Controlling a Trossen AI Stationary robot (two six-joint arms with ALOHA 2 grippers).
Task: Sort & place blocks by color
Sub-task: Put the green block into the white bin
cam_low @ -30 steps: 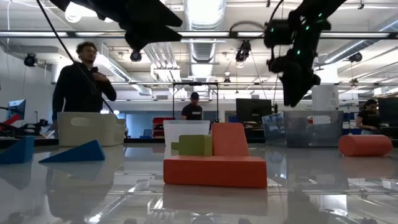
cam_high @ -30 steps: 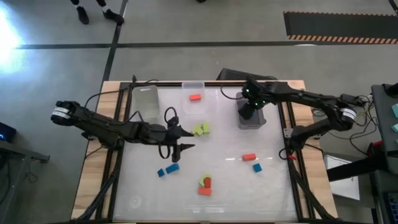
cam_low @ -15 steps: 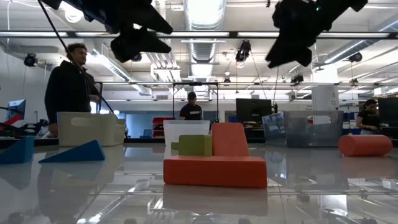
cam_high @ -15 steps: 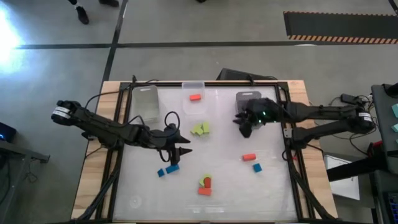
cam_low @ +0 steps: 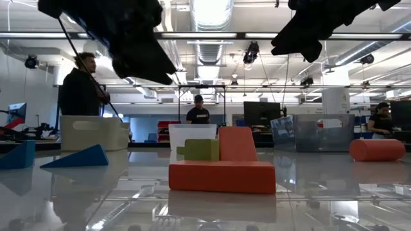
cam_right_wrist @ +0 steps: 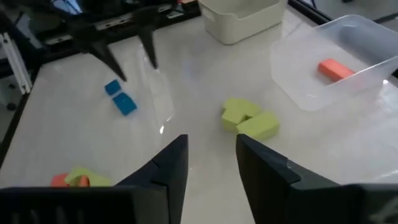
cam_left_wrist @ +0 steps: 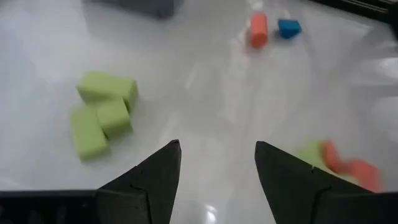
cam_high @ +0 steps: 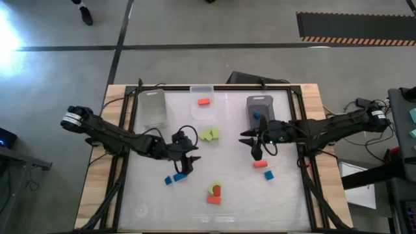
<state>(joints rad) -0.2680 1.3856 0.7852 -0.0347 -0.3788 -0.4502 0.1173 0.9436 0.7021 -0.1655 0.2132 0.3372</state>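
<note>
Left gripper [cam_high: 190,161] open, empty, hovering left of centre above two blue blocks [cam_high: 176,177]. Right gripper [cam_high: 253,145] open, empty, right of centre above an orange block [cam_high: 260,164]. Green blocks [cam_high: 209,134] cluster mid-frame between them.

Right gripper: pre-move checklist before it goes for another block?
1. Right gripper empty, fingers apart: ok.
2. Blue block lies inside the grey bin: ok.
3. Orange-red block and blue cube near it free of clutter: ok.
4. Left gripper apart from the right, above the two blue blocks: ok.
5. Lime green blocks touch each other, single pick awkward: not ok.
</note>
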